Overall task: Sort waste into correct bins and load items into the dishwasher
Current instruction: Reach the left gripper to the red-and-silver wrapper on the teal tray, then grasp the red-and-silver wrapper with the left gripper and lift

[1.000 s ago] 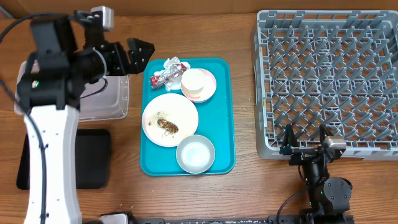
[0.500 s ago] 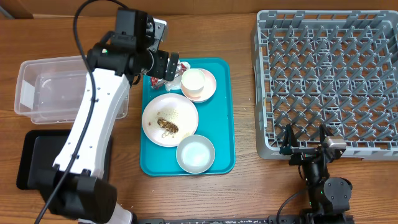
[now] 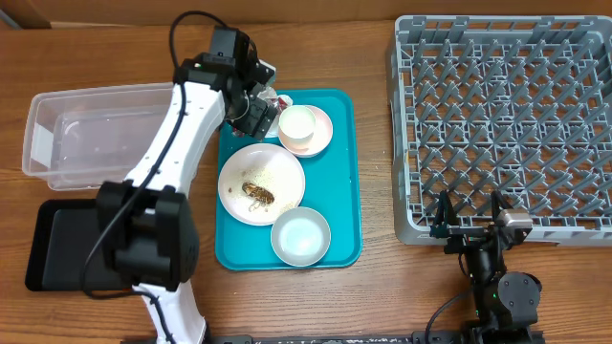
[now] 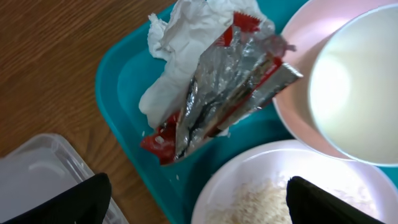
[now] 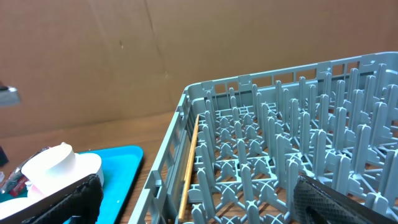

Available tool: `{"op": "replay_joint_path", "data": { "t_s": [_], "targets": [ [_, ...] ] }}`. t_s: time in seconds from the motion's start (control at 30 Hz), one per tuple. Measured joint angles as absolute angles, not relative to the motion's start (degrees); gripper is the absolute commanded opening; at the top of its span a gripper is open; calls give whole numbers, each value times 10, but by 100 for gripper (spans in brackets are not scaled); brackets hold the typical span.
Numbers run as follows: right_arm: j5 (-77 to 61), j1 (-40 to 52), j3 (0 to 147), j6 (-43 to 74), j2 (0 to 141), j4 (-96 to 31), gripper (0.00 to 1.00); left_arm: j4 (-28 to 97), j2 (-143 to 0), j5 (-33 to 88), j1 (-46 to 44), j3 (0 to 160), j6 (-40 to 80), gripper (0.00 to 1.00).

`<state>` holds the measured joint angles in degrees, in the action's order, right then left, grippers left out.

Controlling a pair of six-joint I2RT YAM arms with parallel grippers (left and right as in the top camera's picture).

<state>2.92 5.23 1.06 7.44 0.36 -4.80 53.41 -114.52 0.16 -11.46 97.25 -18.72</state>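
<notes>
1. The left gripper (image 4: 196, 186) is seen with its jaws standing wide apart, and nothing is held between them.
2. Just below those open jaws the small red-and-white wrapper (image 4: 230, 93) is seen, lying crumpled on the crumpled white napkin (image 4: 180, 43) in the far left corner of the teal tray (image 4: 121, 81).
3. Just beside the wrapper the pink saucer (image 4: 292, 81) is found, with the small white cup (image 4: 360, 87) set on it.
4. Nearer the camera the rim of the round white plate (image 4: 249, 186) is seen. White rice-like crumbs (image 4: 255, 202) are scattered on it, and in the overhead view brown food scraps (image 3: 256, 194) are seen near its middle.
5. The pale bowl (image 3: 300, 236) is placed at the near end of the teal tray, just beside the plate.
6. To the left of the teal tray, on the wooden table (image 3: 373, 287), the clear plastic tub (image 3: 96, 134) is set, and the black tray (image 3: 57, 239) lies just in front of it.
7. The right gripper (image 3: 469, 215) is seen with its jaws spread wide and nothing between them. It is held at the near edge of the grey dish rack (image 3: 507, 115), well apart from the teal tray.
8. No dishes are seen in the visible part of the rack.
</notes>
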Motion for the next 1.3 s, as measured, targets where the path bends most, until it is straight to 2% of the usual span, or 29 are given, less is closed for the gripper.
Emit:
{"op": "replay_joint_path", "data": {
  "t_s": [0.3,0.4,0.43,0.47,0.8,0.9,1.0,1.1,1.2,1.23,1.3],
  "targets": [
    [29,52,11,74,4,-48,100,491,-1223,-13,-116,973,-211,91],
    [29,52,11,74,4,-48,100,470,-1239,-14,-116,973,-214,86],
    [29,52,11,74,4,-48,100,462,-1242,-16,-116,973,-215,76],
    [29,52,11,74,4,-48,100,456,-1244,-16,-116,973,-215,73],
    [29,52,11,74,4,-48,100,432,-1246,-18,-116,976,-218,66],
    [29,52,11,74,4,-48,100,432,-1247,-18,-116,976,-213,53],
    [29,52,11,74,4,-48,100,432,-1247,-18,-116,976,-212,51],
    [29,52,11,74,4,-48,100,432,-1247,-18,-116,976,-205,40],
    [29,52,11,74,4,-48,100,432,-1247,-18,-116,976,-200,37],
    [29,52,11,74,4,-48,100,432,-1246,-18,-116,976,-199,31],
    [29,52,11,74,4,-48,100,432,-1246,-18,-116,976,-194,27]
  ]
}}
